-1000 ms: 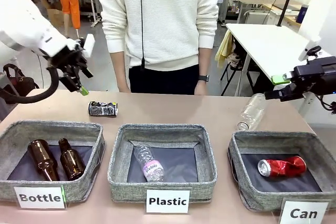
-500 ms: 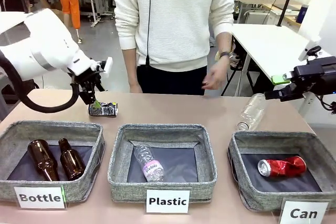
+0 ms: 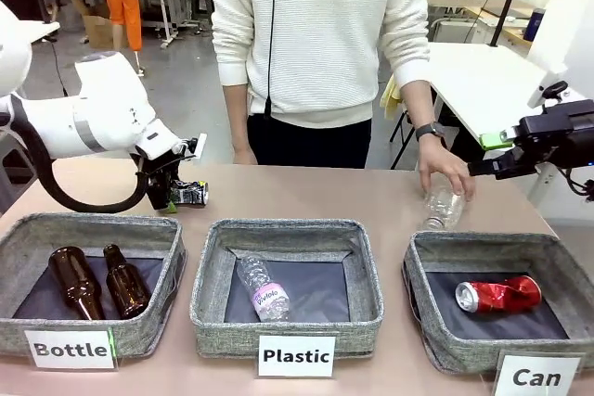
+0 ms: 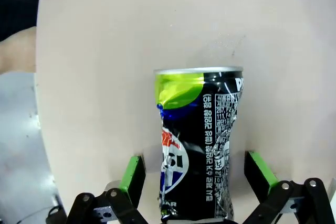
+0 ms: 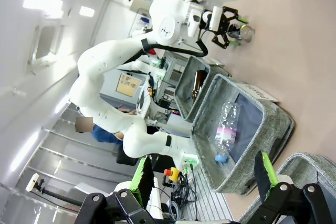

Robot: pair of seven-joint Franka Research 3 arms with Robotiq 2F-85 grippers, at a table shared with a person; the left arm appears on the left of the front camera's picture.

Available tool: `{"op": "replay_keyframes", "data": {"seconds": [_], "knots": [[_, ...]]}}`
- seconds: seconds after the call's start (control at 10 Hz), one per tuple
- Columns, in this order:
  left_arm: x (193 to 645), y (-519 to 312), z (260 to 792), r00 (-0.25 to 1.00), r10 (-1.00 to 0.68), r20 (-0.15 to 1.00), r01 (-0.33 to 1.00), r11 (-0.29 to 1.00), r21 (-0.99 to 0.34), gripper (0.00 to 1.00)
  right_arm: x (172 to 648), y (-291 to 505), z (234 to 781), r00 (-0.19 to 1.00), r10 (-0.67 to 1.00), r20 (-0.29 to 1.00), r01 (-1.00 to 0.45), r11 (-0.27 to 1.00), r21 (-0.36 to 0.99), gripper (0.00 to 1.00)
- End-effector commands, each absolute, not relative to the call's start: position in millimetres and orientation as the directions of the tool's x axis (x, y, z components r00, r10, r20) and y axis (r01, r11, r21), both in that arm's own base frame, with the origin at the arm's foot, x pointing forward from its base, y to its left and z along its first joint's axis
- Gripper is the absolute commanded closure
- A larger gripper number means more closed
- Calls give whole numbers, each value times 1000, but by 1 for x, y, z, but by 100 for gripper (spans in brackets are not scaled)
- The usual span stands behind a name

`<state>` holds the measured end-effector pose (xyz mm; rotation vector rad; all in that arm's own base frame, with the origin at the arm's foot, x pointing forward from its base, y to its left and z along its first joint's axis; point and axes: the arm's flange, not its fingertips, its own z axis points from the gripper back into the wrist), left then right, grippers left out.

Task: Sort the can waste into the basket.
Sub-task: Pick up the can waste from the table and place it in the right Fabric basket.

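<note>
My left gripper (image 3: 170,195) is down at the tabletop with its jaws spread wide, released, with nothing clenched. The crushed black-and-white patterned drink can (image 4: 202,140) lies on its side between my green pads (image 4: 133,176). In the left wrist view its silver rim points to 12 o'clock, and there is bare table on both flanks.

To do this grasp well, I judge that I should close squarely across the dented waist. The pads should meet the can's two long sides together so that it neither rolls nor squirts out towards 12 o'clock. I would squeeze gently, since thin crushed metal gives way easily.

The grey woven-fabric basket labelled "Can" (image 3: 483,244) sits at about 4 o'clock from the can. The crushed red can with the silver top (image 3: 498,295) is already lying inside it.

The table's far edge is close behind the can at 12 o'clock. The rim of the grey "Bottle" basket (image 3: 83,222) lies just at 6 o'clock, so straight up is my clear way out. The carry must cross the grey "Plastic" basket (image 3: 288,227).

The person's hand (image 3: 447,176) rests on a clear plastic bottle (image 3: 439,208) just beyond the "Can" basket, so I judge that corner tight. My right gripper (image 3: 483,157) hangs open and empty at the table's 3 o'clock side.
</note>
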<state>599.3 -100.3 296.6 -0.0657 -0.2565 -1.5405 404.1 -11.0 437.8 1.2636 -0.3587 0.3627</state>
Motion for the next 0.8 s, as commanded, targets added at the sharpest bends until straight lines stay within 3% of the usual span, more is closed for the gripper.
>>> {"op": "replay_keyframes", "data": {"seconds": [0.0, 0.1, 0.2, 0.3, 0.4, 0.6, 0.7], "knots": [[606, -102, 299, 22, -979, 205, 993, 46, 113, 0, 405, -12, 440, 878, 72, 473, -475, 251, 843, 0], [607, -102, 302, 33, -974, 224, 992, 60, 115, 0, 405, -12, 440, 878, 72, 473, -475, 251, 843, 0], [607, -101, 305, 36, -973, 229, 990, 65, 122, 58, 405, -12, 440, 878, 72, 473, -475, 251, 843, 0], [607, -101, 306, 39, -971, 234, 990, 68, 119, 57, 405, -12, 440, 878, 72, 473, -475, 251, 843, 0], [607, -100, 306, 40, -972, 230, 990, 71, 125, 100, 405, -12, 440, 878, 72, 473, -475, 251, 843, 0], [606, -99, 309, 41, -972, 230, 989, 72, 132, 100, 405, -12, 440, 878, 72, 473, -475, 251, 843, 0], [606, -98, 310, 41, -972, 232, 988, 75, 136, 84, 405, -12, 440, 878, 72, 473, -475, 251, 843, 0]]}}
